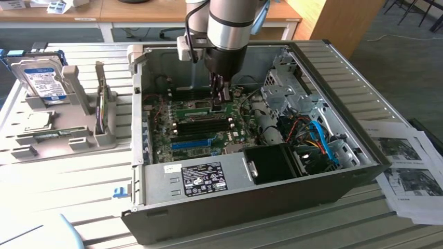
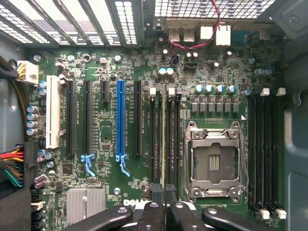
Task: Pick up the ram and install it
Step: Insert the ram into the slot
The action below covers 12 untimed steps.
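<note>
Green ram [image 2: 164, 139] sits edge-on, gripped by the closed end effector [image 2: 163, 206], aligned with the black memory slots [image 2: 172, 125] beside the processor socket [image 2: 214, 163], evidently for seating.

I log the arm [image 1: 229, 23] as a smooth silver-grey cylinder ringed by a black band, with a grey joint housing at its side. A pale, boxy module [image 1: 184, 49] is mounted against it, and a black cable [image 1: 187, 23] runs down alongside. Below, the wrist section is matte black. The gripper [image 1: 220, 101] is mostly black. On the wrist view I note angled black linkage bars [image 2: 110, 216] fitted with round, bare-metal pivot pins [image 2: 150, 205].
</note>
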Each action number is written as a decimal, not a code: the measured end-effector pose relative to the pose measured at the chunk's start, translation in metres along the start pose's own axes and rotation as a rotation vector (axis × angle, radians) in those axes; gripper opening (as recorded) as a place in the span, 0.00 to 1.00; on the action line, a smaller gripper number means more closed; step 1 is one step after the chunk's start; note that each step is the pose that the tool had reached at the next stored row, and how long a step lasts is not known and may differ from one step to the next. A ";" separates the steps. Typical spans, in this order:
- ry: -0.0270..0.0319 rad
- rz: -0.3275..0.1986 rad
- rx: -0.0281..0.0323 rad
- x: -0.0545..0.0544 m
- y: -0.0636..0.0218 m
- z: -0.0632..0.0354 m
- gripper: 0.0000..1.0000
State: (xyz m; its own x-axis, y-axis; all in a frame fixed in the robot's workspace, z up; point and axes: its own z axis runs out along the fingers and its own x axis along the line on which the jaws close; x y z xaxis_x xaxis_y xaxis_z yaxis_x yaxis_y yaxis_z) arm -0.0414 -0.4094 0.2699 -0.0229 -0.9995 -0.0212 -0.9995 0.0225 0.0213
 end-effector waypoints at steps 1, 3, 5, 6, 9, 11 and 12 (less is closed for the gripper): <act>0.0000 0.000 -0.0001 0.001 0.0000 0.0000 0.11; 0.0000 0.000 0.0000 0.002 0.0000 0.0000 0.11; 0.0000 0.000 0.0000 0.004 0.0000 -0.0001 0.11; 0.0000 0.000 -0.0001 0.004 0.0000 -0.0001 0.11; 0.0000 0.000 0.0000 0.004 -0.0001 -0.0001 0.11; 0.0001 0.000 0.0000 0.004 -0.0004 0.0000 0.11; 0.0000 0.000 -0.0001 0.004 -0.0010 0.0000 0.11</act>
State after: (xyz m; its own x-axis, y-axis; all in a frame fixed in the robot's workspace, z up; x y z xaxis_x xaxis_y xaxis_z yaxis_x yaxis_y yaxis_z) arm -0.0404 -0.4139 0.2698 -0.0227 -0.9995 -0.0212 -0.9995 0.0222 0.0214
